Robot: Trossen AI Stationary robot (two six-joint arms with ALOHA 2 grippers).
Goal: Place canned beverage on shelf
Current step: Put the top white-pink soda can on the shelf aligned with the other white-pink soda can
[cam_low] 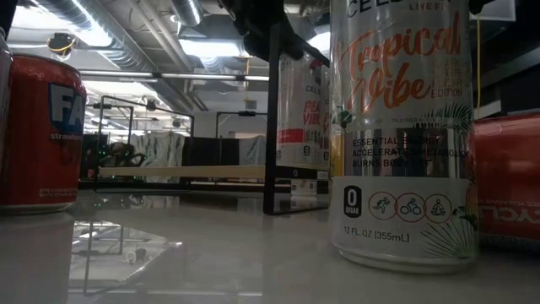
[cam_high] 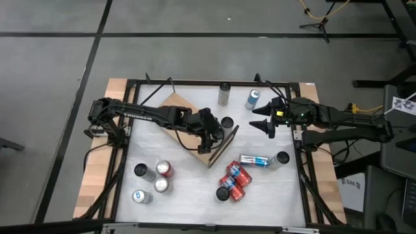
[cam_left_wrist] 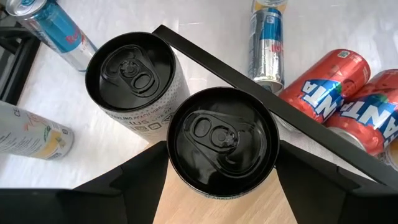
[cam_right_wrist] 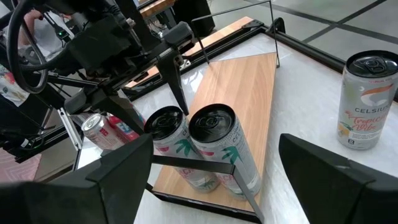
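Note:
The shelf (cam_high: 184, 120) is a light-wood board on a black wire frame and lies slantwise mid-table. My left gripper (cam_high: 212, 133) reaches over the shelf's right end and is shut on a black-topped beverage can (cam_left_wrist: 221, 140), which stands upright above the wood. A second black-topped can (cam_left_wrist: 134, 74) stands right beside the held can, by the frame's end bar (cam_left_wrist: 298, 118); whether on board or table I cannot tell. My right gripper (cam_high: 263, 123) hangs open at the table's right, facing both cans, holding nothing. My left gripper pinches the can by its two opposite side walls (cam_left_wrist: 174, 165), just below the top rim, one finger (cam_left_wrist: 130, 183) on each side. The fingers slant down from the table's left. The can stays upright; the can itself hides whether its base rests on the board.
Two cans (cam_high: 224, 94) (cam_high: 252, 99) stand at the far edge. Several cans (cam_high: 156, 179) stand near left. Red cans (cam_high: 234, 182) lie near the middle, beside a lying silver-blue can (cam_high: 255, 160) and an upright can (cam_high: 282, 158). A tall can (cam_low: 403, 135) fills the low view.

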